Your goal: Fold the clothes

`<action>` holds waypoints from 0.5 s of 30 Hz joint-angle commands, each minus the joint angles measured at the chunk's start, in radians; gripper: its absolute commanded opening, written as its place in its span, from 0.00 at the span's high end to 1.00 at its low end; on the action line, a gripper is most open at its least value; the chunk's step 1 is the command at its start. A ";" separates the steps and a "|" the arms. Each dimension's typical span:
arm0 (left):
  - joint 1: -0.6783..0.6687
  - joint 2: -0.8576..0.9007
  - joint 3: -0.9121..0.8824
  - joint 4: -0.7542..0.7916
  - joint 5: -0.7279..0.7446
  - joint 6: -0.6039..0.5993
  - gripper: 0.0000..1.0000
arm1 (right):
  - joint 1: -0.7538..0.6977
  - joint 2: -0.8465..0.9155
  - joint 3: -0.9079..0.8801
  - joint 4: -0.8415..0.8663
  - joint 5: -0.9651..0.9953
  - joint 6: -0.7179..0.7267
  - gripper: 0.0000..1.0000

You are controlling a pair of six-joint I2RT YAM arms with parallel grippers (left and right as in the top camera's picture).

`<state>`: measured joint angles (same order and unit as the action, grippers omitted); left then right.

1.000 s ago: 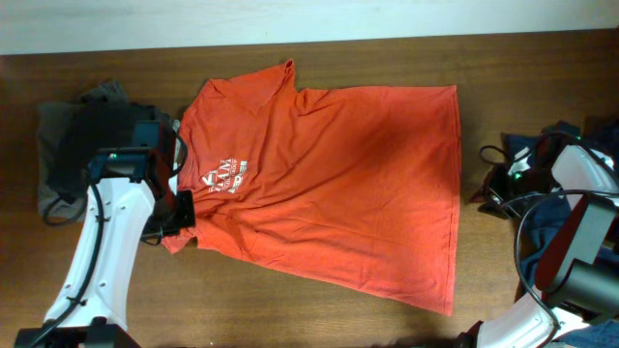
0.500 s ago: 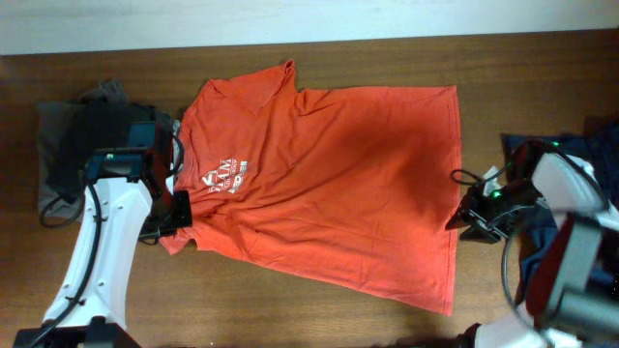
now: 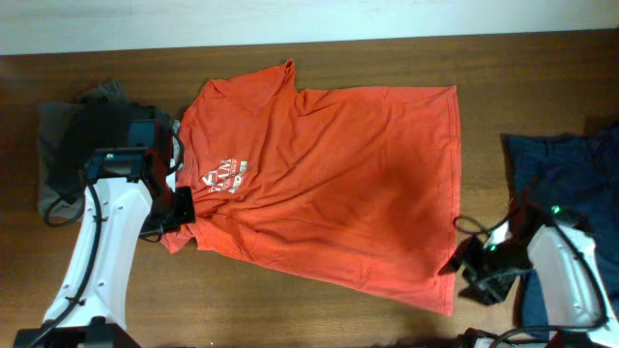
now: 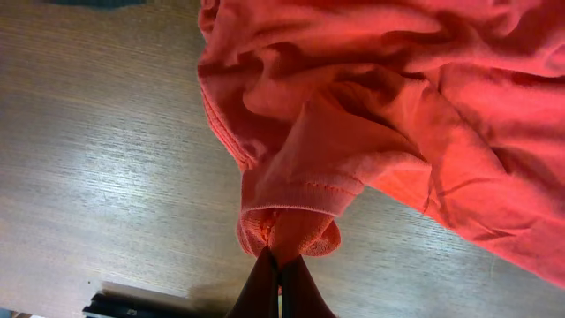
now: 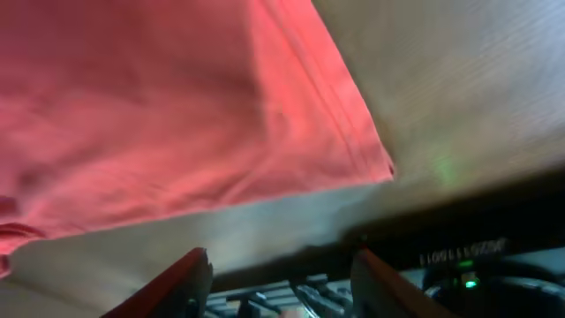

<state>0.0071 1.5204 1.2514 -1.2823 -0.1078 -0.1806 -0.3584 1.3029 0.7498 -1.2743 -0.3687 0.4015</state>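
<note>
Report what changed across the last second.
The right gripper swept from beside the navy garment down the overhead view to the orange T-shirt's near hem corner, fingers open, gripping nothing. The left gripper stayed shut on the sleeve; the T-shirt lay unmoved.

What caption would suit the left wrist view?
Left gripper, jaws shut on the bunched sleeve hem of the orange-red T-shirt, over the wooden table.

Matt orange-red knit cloth of the shirt point(image 3: 329, 184), hems stitched; brown wood-grain surface point(image 3: 522, 87) under the shirt, faint sheen; smooth white plastic arm casing point(image 3: 106, 251) beside the shirt.
</note>
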 commanded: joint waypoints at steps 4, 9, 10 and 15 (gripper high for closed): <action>0.005 -0.002 0.006 0.010 0.018 -0.013 0.99 | -0.002 -0.001 -0.174 0.082 0.041 0.090 0.44; 0.005 -0.002 0.006 0.014 0.028 -0.013 0.99 | -0.002 -0.001 -0.202 0.156 0.098 0.117 0.44; 0.005 -0.002 0.006 0.016 0.034 -0.013 1.00 | -0.002 0.000 -0.203 0.166 0.098 0.117 0.44; 0.005 -0.002 0.006 0.028 0.045 -0.013 1.00 | -0.002 0.001 -0.230 0.238 0.135 0.143 0.45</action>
<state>0.0071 1.5204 1.2514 -1.2598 -0.0811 -0.1810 -0.3584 1.3045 0.5419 -1.0565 -0.2836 0.5171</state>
